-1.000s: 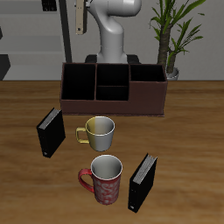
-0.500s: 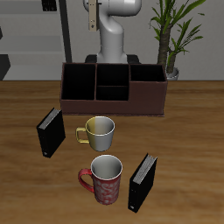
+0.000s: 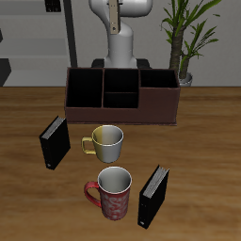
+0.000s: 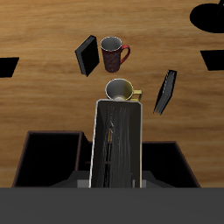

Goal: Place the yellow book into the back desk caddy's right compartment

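Gripper (image 3: 113,8) high above the back desk caddy (image 3: 121,96), clamped on the yellow book (image 3: 113,16), which hangs upright; wrist view shows book (image 4: 117,144) over caddy (image 4: 52,157); right compartment (image 3: 84,89) dark inside; two mugs, two black books stand nearer front.

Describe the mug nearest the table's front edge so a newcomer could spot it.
Start at the long reddish-brown open-top desk caddy at the back of the wooden table and come forward past the pale mug with a yellow handle. The next mug, beside an upright black book, is it. Alone, it has a dark red patterned outside and a red handle.
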